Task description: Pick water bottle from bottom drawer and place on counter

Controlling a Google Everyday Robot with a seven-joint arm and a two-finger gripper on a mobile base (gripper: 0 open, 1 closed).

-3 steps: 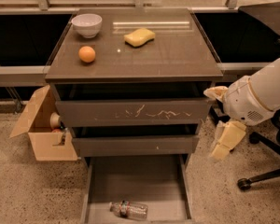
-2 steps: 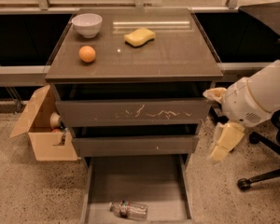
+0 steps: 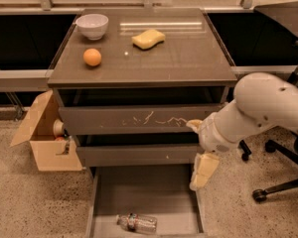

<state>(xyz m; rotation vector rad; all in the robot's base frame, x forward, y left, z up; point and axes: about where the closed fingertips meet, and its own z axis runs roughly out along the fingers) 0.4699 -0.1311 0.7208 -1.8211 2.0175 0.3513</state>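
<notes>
Speckled floor [image 3: 20, 202] surrounds a grey drawer cabinet. The gripper [image 3: 194, 153] hangs at the cabinet's right front corner, level with the middle drawer front [image 3: 134, 155]. Its pale fingers [image 3: 204, 170] are spread, one pointing down over the right wall of the bottom drawer [image 3: 139, 192], the other showing only as a short tip beside the scratched drawer front [image 3: 139, 120]; nothing is between them. The white arm [image 3: 258, 108] enters from the right, bent downward at the wrist, and its upper part is cut off by the frame.

The bottom drawer is pulled out and its front is cut off below. The water bottle [image 3: 136, 222] lies on its side on the drawer floor near that edge, well apart from the gripper; its label is hard to read. On the counter [image 3: 179, 53] sit a yellow sponge [image 3: 148, 38], an orange [image 3: 92, 57] and a white bowl [image 3: 92, 25]. A cardboard box [image 3: 44, 143] stands at the left, its contents partly hidden.
</notes>
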